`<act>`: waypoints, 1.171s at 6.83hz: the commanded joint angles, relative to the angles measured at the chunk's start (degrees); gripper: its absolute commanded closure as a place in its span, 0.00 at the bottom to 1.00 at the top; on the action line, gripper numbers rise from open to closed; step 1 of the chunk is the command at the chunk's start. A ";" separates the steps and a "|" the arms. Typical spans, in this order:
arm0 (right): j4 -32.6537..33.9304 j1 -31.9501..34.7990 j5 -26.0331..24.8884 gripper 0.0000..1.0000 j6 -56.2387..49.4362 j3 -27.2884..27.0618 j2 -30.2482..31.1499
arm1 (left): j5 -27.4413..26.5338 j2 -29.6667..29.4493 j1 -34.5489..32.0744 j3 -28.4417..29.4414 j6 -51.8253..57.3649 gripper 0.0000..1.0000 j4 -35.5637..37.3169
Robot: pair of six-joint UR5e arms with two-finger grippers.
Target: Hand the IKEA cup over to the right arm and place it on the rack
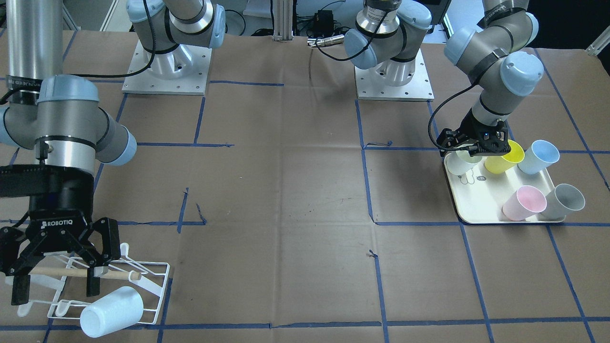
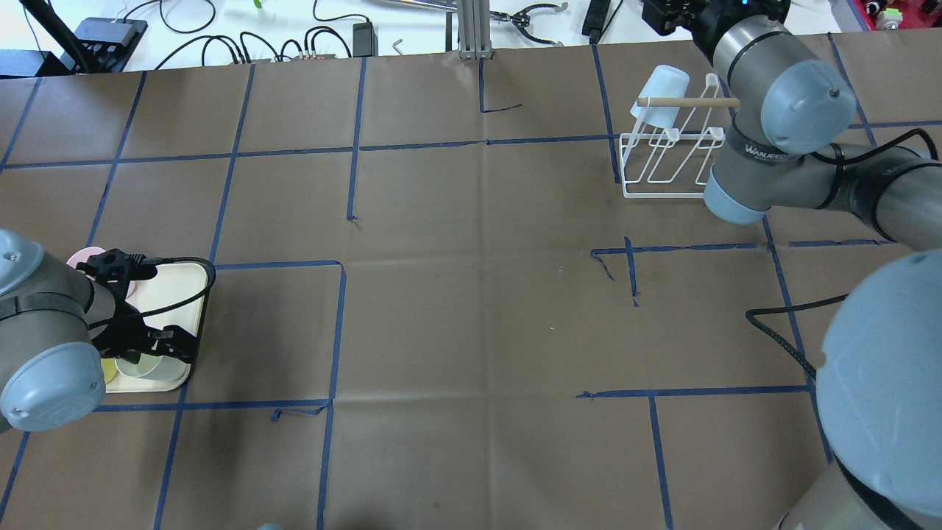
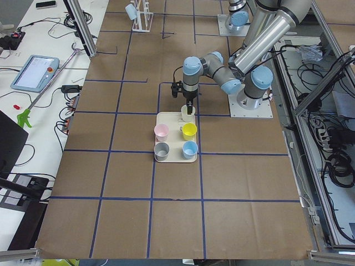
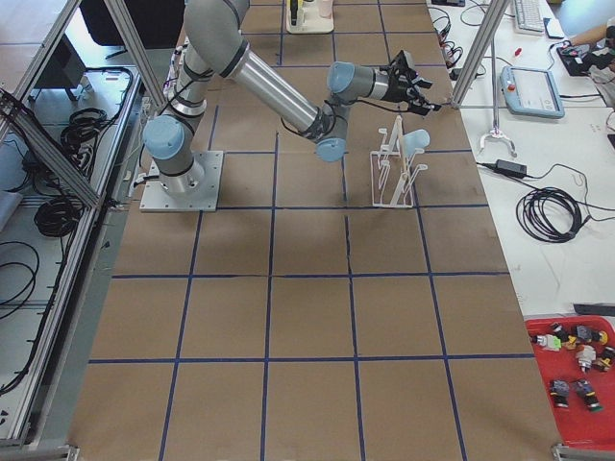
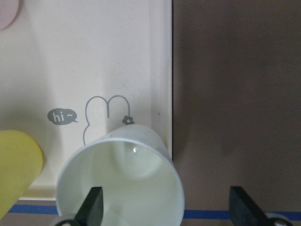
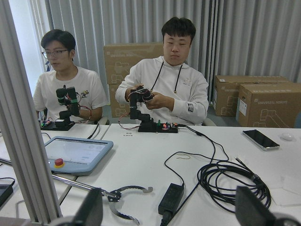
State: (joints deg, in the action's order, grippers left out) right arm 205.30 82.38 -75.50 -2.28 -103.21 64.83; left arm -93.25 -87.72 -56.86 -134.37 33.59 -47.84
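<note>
The left gripper (image 5: pixel 168 211) hangs over the cream tray (image 1: pixel 476 205), which lies near the table's (image 1: pixel 295 190) end on the robot's left. Its fingers are spread wide and hold nothing. In the left wrist view one fingertip (image 5: pixel 94 207) sits over the open mouth of the pale whitish cup (image 5: pixel 127 188), and the other is outside the tray's edge, over the brown paper. The jaws thus straddle one wall of the cup without gripping it.

That cup stands mouth up in the tray corner nearest the robot's base, on the side toward the table's middle, beside the bear drawing (image 5: pixel 106 117). A yellow cup (image 1: pixel 505 157) stands just beside it, then a light blue cup (image 1: pixel 541 156). A pink cup (image 1: pixel 524 202) and a grey cup (image 1: pixel 567 200) stand along the tray's opposite edge.

At the table's other end the right gripper (image 1: pixel 56 286) is held high near the white wire rack (image 1: pixel 152 276), pointing out toward the operators, with its fingers wide apart and empty. It touches neither the rack nor the wooden dowel (image 1: pixel 109 275). A pale blue cup (image 1: pixel 112 312) hangs tilted on a prong at the rack's operator-side end.
</note>
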 commanded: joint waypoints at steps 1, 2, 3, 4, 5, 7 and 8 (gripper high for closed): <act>-1.38 3.90 0.00 0.00 1.04 -1.19 6.51 | 0.00 -0.26 0.00 0.33 0.34 0.81 0.20; -3.40 5.32 0.00 0.00 2.71 -2.94 8.98 | 0.09 -0.26 0.00 0.42 0.34 0.98 0.29; -3.33 6.72 0.18 0.00 7.86 -4.26 10.65 | 0.18 -0.17 0.00 1.38 0.69 1.00 0.38; -3.33 7.52 0.18 0.00 16.78 -6.10 11.10 | 0.18 -0.26 -0.26 5.13 0.95 1.00 -1.01; -2.90 7.88 0.35 0.00 25.31 -8.91 11.98 | 0.70 -0.17 -0.79 9.43 1.04 1.00 -5.64; -2.72 9.02 3.07 0.00 41.94 -15.93 16.36 | 1.58 -0.17 -5.51 24.76 0.69 1.00 -22.01; -2.80 9.11 4.99 0.00 48.97 -18.05 18.47 | 1.84 -0.87 -8.67 34.25 0.34 1.00 -30.39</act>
State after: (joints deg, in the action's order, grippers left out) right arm 202.53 91.25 -72.51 37.87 -118.15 80.72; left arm -91.72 -88.03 -62.09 -110.85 34.28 -68.02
